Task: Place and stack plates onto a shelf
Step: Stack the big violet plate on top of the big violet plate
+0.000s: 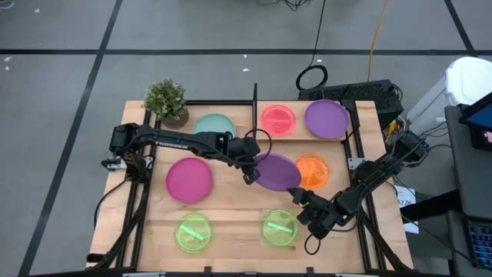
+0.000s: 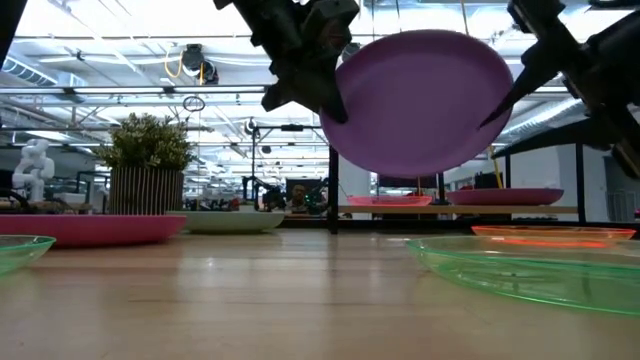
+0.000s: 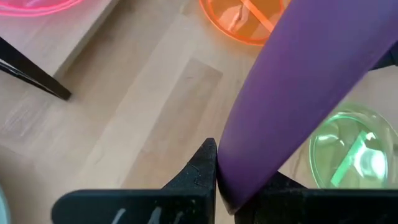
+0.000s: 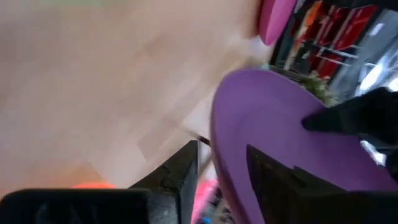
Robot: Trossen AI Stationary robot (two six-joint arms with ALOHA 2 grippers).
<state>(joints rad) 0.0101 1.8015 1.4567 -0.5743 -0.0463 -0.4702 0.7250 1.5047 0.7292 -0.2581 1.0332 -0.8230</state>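
A purple plate (image 1: 278,171) hangs in the air near the middle of the high view, lifted clear of the surface (image 1: 231,211) and tilted, as the low view shows it well above the wood. The left tool (image 1: 250,171) is clamped tight on the plate's left rim; its own wrist view shows the purple edge pinched between the two dark fingers (image 3: 199,171). The right tool (image 1: 301,198) sits at the plate's lower right edge with its fingers straddling the rim (whether they actually press it I cannot tell, as a gap shows beside one finger).

Outward from there: an orange plate (image 1: 313,171) lies just right of the held one, partly under it. The shelf (image 1: 304,132) runs along the upper middle of the frame, carrying a pink plate (image 1: 277,119) and a second purple plate (image 1: 327,118) side by side, with its black upright panel (image 1: 255,104) at the left end. Left of that panel lies a pale teal plate (image 1: 213,124), with a potted plant (image 1: 166,101) in the upper left. A magenta plate (image 1: 189,179) rests at centre left, and two green plates (image 1: 194,232) (image 1: 280,228) lie along the bottom.
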